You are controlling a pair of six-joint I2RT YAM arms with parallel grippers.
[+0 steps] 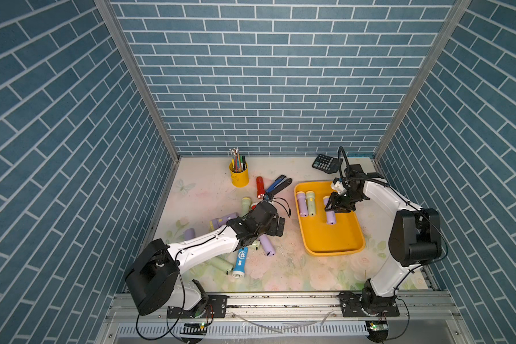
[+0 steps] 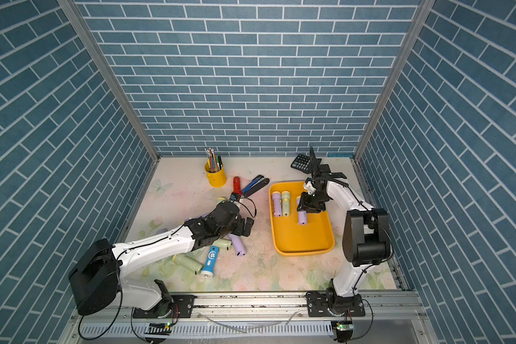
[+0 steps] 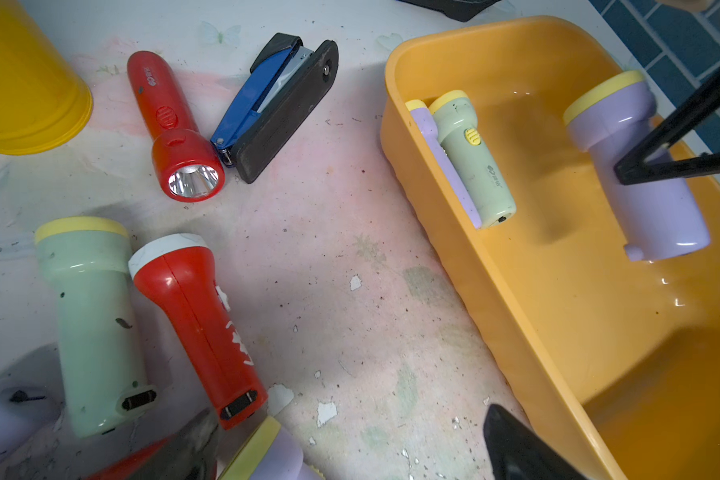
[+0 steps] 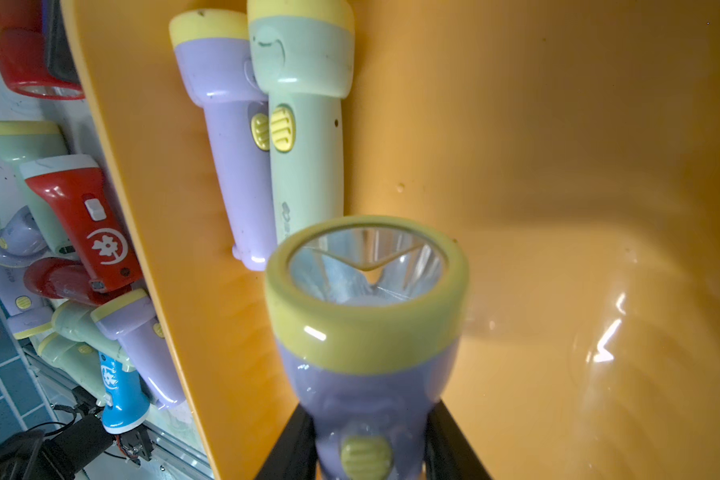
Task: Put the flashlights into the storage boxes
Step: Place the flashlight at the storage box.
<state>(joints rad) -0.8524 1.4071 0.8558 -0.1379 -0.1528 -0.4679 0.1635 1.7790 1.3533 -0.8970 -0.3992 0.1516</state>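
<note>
Inside the tray (image 1: 334, 238): you have a lilac torch (image 1: 302, 205) and a green torch (image 1: 311, 203) lying side by side, touching, along the wall nearest the pile.
Right gripper (image 1: 332, 210): pinching a second lilac torch (image 1: 330, 217) by its body, over the tray floor, apart from that pair. You cannot tell whether its tail touches the floor.
Left gripper (image 1: 277, 227): jaws spread, nothing between them, over the table just beside the tray.
Loose torches (image 1: 267, 247): outside the tray, on your left arm's side. They include a red torch (image 1: 260, 187) and a blue torch (image 1: 240, 262).
Stapler (image 1: 279, 184): outside the tray, beside the red torch.
</note>
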